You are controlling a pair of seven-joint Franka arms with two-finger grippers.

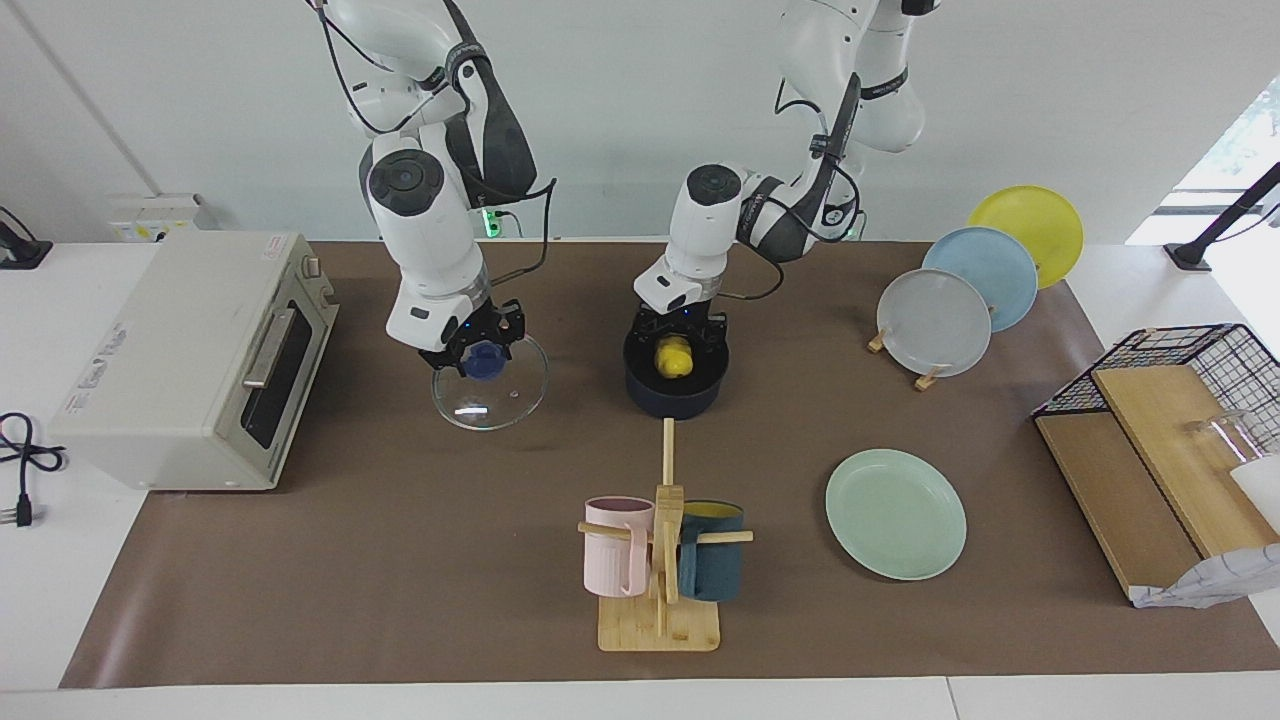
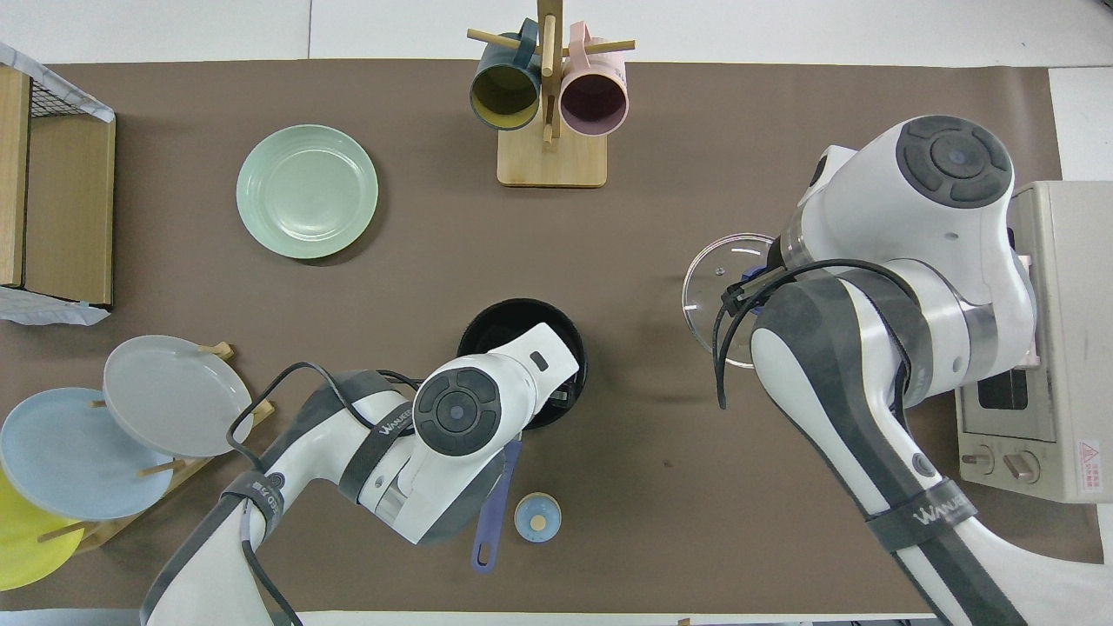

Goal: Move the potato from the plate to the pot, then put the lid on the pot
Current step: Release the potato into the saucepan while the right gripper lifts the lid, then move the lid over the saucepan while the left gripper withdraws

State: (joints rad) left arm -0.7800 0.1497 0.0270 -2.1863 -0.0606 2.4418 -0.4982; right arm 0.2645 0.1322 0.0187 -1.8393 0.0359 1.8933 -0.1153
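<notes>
Potato betw. left gripper fingers, in pot.

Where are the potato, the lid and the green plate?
potato (image 1: 674, 357), facing view, its yellow top inside the pot.
lid (image 1: 500, 398), facing view, its clear glass.
plate (image 2: 307, 191), overhead view, its flat middle.

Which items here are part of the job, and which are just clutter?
In the job: potato, in the pot; plate; lid; left gripper; right gripper.
Clutter: toaster oven, mug rack, upright plates, bell.
</notes>
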